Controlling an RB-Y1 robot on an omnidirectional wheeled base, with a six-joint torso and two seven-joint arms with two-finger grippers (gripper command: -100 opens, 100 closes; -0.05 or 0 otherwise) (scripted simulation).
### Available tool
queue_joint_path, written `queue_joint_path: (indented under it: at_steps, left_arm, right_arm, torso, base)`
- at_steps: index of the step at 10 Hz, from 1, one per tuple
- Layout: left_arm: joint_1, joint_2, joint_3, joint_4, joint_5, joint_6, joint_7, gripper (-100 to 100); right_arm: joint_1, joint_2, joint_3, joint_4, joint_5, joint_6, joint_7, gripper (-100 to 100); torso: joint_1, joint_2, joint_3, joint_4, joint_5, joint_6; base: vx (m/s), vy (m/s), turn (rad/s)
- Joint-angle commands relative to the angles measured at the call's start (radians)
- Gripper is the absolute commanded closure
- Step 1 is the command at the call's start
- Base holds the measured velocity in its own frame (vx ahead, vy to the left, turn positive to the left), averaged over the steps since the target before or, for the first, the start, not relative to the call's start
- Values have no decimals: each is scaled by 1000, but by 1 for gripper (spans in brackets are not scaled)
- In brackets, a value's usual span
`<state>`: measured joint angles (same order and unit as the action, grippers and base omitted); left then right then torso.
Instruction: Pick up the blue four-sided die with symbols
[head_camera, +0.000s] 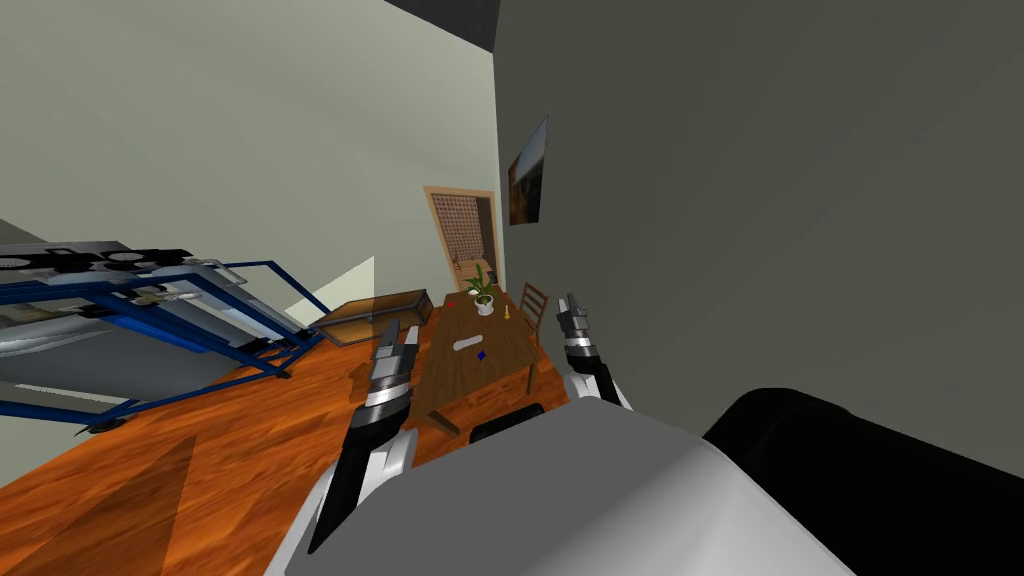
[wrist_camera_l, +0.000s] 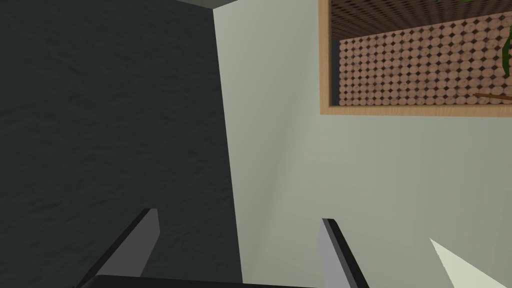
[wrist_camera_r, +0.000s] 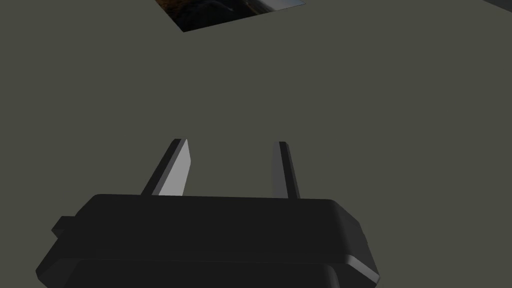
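A small blue die (head_camera: 482, 354) lies on a long brown wooden table (head_camera: 500, 375) ahead of me, towards its near end. My left gripper (head_camera: 398, 334) is raised to the left of the table, well short of the die; in the left wrist view its fingers (wrist_camera_l: 150, 235) stand open with nothing between them (wrist_camera_l: 240, 230). My right gripper (head_camera: 572, 307) is raised to the right of the table beside a dark wall, and its fingers (wrist_camera_r: 180, 165) are also open and empty (wrist_camera_r: 231, 150).
On the table lie a white flat object (head_camera: 466, 345), a potted plant (head_camera: 483, 293), a small yellow piece (head_camera: 507, 313) and a red one (head_camera: 450, 304). A chair (head_camera: 535, 305) stands at the table's right. A low brown box (head_camera: 375, 317) and a blue-framed structure (head_camera: 150, 310) stand left on the orange floor.
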<state>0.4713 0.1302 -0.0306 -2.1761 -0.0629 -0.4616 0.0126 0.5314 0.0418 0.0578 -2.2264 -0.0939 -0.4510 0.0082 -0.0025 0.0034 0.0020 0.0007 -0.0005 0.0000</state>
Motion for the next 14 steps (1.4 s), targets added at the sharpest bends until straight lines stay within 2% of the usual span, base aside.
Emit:
queue_joint_path:
  at_steps: [1,2,6,7,8,9,11,12,14]
  left_arm:
    - [-31,15,6,50,-9,0,-9,-100]
    - [-31,15,6,56,-9,0,-9,-100]
    - [-98,36,18,202,-35,-6,-35,-100]
    - [-98,36,18,210,-35,-6,-35,-100]
    - [-117,39,21,249,-43,-4,-43,-100]
    - [-117,39,21,254,-43,-4,-43,-100]
    - [-159,44,23,326,-60,2,-61,-100]
    - [-159,44,23,347,-60,2,-61,-100]
    - [-204,50,22,425,-80,14,-82,-100]
  right_arm:
    - [0,0,0,0,0,0,0,0]
    - [0,0,0,0,0,0,0,0]
    - [0,0,0,0,0,0,0,0]
    - [0,0,0,0,0,0,0,0]
    - [0,0,0,0,0,0,0,0]
    - [0,0,0,0,0,0,0,0]
    - [0,0,0,0,0,0,0,0]
    - [0,0,0,0,0,0,0,0]
    - [0,0,0,0,0,0,0,0]
  torso:
    - [0,0,0,0,0,0]
    - [0,0,0,0,0,0]
    - [0,-1,0,0,0,0]
    - [-1,0,0,0,0,0]
    - [0,-1,0,0,0,0]
    - [1,-1,-1,0,0,0]
    - [1,-2,-1,0,0,0]
    - [1,-2,-1,0,0,0]
    - [1,-2,-1,0,0,0]
  base:
    - [-52,-41,5]
    - [-31,-28,1]
    - [-46,-39,-7]
    - [-44,-38,-1]
    - [-33,-26,-16]
    - [-20,-15,-11]
    - [-24,-26,-29]
    - [-28,-28,-19]
    - [-35,-31,-54]
